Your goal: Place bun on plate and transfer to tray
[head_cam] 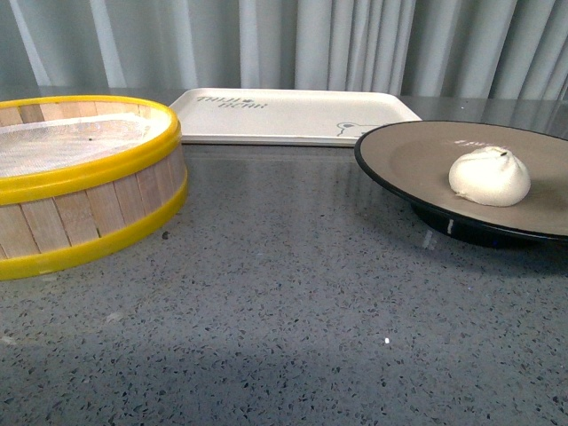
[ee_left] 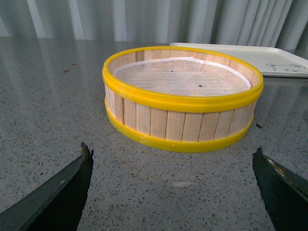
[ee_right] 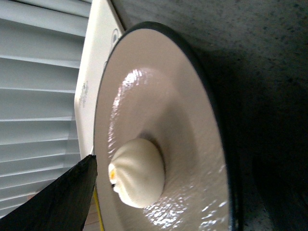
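Note:
The white pleated bun (head_cam: 489, 176) rests on the taupe plate (head_cam: 399, 146) with the black rim, at the right of the grey table. Behind, in the middle, lies the cream tray (head_cam: 293, 115), with nothing on it. Neither arm shows in the front view. In the right wrist view my right gripper (ee_right: 174, 159) hangs open at the plate's rim, one finger above it and one below, with the bun (ee_right: 139, 173) further in on the plate and untouched; two dark fingers show. My left gripper (ee_left: 171, 147) stands open above bare table, short of the steamer basket, holding nothing.
A yellow-rimmed wooden steamer basket (head_cam: 89, 186) with a white mesh liner fills the left side; it also shows in the left wrist view (ee_left: 183, 115). The tray corner (ee_left: 274, 60) lies behind it. Grey curtains (head_cam: 355, 44) close off the back.

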Tool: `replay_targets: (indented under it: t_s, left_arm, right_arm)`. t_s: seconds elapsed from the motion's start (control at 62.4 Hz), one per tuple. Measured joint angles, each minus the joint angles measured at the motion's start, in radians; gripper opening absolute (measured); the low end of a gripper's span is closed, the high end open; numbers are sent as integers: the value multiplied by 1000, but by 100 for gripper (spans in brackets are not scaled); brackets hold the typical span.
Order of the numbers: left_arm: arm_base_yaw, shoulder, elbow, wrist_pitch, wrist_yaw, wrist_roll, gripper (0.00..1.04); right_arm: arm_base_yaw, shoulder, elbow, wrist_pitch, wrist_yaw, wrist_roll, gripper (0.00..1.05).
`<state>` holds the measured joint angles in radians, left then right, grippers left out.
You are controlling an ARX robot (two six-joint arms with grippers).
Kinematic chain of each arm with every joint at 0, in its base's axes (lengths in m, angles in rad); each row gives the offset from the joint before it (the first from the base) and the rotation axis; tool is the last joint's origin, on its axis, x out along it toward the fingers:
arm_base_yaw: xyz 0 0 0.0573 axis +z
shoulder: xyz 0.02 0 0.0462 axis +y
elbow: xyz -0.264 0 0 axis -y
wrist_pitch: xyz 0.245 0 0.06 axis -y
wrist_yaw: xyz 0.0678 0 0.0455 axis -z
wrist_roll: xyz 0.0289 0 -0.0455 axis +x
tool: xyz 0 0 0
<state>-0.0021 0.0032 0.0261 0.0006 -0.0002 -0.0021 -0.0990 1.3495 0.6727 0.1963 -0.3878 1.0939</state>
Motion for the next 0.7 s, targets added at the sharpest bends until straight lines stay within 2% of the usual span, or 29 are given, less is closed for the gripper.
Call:
replay_targets:
  t_s: [0.192, 0.24, 0.352, 0.513, 0.577, 0.641, 0.705]
  left_arm:
    - [0, 0, 0, 0, 0, 0, 98]
    - [0, 0, 0, 0, 0, 0, 98]
    - [0, 0, 0, 0, 0, 0, 98]
    - [0, 0, 0, 0, 0, 0, 98]
    - [0, 0, 0, 0, 0, 0, 98]
    - [0, 0, 0, 0, 0, 0, 98]
    - [0, 0, 0, 0, 0, 0, 98]
  right_arm:
    - [0, 31, 7, 6, -12, -1, 96]
    - [-2, 37, 11, 9, -17, 2, 91]
    - [-14, 52, 14, 11, -19, 2, 62]
    - [-23, 51, 14, 11, -27, 1, 31]
    - [-27, 49, 14, 11, -29, 1, 15]
    - [-30, 48, 14, 14, -44, -1, 5]
    - [-31, 40, 15, 23, -43, -3, 3]
